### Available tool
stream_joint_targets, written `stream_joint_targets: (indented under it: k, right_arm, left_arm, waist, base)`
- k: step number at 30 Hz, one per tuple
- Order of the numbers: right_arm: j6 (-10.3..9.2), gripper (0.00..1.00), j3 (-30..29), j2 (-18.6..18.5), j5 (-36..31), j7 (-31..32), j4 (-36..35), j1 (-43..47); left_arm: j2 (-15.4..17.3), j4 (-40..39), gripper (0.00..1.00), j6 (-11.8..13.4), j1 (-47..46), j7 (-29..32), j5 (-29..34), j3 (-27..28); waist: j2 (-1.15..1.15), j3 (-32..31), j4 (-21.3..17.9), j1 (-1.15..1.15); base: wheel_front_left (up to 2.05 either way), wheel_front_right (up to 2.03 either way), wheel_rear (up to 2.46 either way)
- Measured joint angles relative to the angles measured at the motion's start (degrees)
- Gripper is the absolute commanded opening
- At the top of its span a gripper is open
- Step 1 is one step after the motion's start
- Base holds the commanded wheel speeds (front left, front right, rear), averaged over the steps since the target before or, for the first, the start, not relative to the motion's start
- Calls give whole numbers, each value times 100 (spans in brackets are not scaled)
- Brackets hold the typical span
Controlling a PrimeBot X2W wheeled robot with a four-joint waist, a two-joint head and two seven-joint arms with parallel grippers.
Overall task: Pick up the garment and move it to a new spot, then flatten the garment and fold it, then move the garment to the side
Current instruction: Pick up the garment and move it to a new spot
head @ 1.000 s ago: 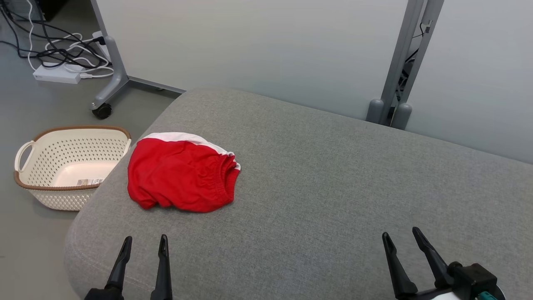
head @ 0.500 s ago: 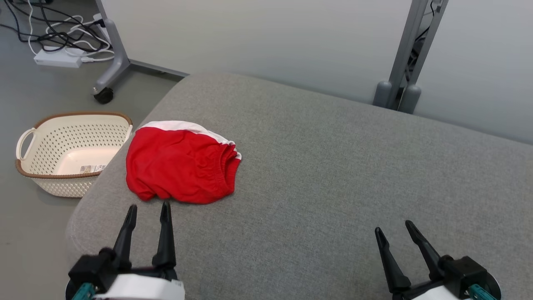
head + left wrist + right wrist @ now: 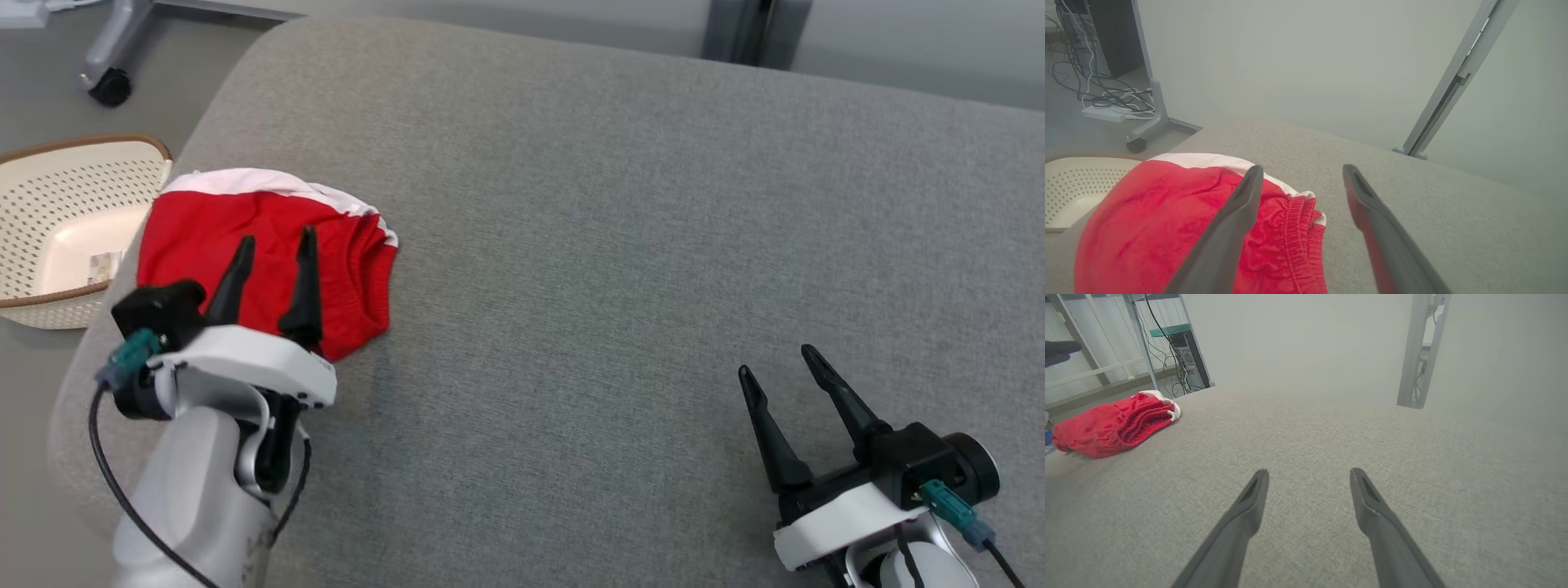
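garment: bunched up at the left edge of the cushion, waistband end facing right | left tool: released, spread wide, hanging right over it, clearly the nearer one | right tool: released too, empty, well apart to the right

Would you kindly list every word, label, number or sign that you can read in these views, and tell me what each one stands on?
No text here can be read.
The sticker on the inside bottom of the basket: printed, but too small and blurred to read.
The red garment: no print, logo or tag shows on the visible side.
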Motion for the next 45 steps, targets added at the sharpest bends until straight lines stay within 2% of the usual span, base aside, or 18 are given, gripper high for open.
stream_joint_targets:
  k: [6,7,9,13,19,24,25,30,39,45]
  right_arm:
    - [0,100,-15,-63,-48,0,22,-166]
    - [0,100,-18,-88,-60,0,29,-202]
    - [0,100,-7,-112,-62,0,48,-244]
    - [0,100,27,-143,-64,-1,24,-397]
    - [1,100,130,-140,-111,-12,-14,-662]
    - [1,100,159,-108,-123,-27,-33,-808]
    - [1,100,156,-100,-123,-27,-36,-826]
    - [1,100,182,-107,-127,-27,-7,-874]
    - [1,100,281,-116,-24,-15,213,-987]
    - [0,100,378,38,136,-1,337,-864]
  left_arm:
    - [190,824,100,98,-901,571,-116,113]
    - [241,1157,100,125,-1202,937,-177,120]
    - [255,1452,100,69,-1465,1358,-325,131]
    - [455,1890,100,73,-2015,1766,-364,140]
    - [611,2555,100,13,-2430,2591,-286,-110]
    - [746,2747,100,-102,-2632,2679,-201,-230]
    - [758,2757,0,-182,-2638,2653,-180,-279]
    - [714,2728,0,-381,-2618,2470,-272,-307]
    - [700,2022,0,-539,-2455,865,-433,-304]
    - [871,1336,0,-558,-2295,319,-421,-751]
  waist:
    - [0,371,-250,0]
    - [0,507,-326,0]
    - [0,640,-384,0]
    - [0,900,-469,0]
    - [0,1224,-568,0]
    - [0,1365,-651,0]
    - [0,1379,-663,0]
    - [0,1369,-676,0]
    - [0,1091,-698,0]
    - [0,695,-771,0]
  base:
    - [0,0,0]
    - [0,0,0]
    - [0,0,0]
    - [0,0,0]
    - [0,0,0]
    - [0,0,0]
    - [0,0,0]
    - [0,0,0]
    - [0,0,0]
    - [0,0,0]
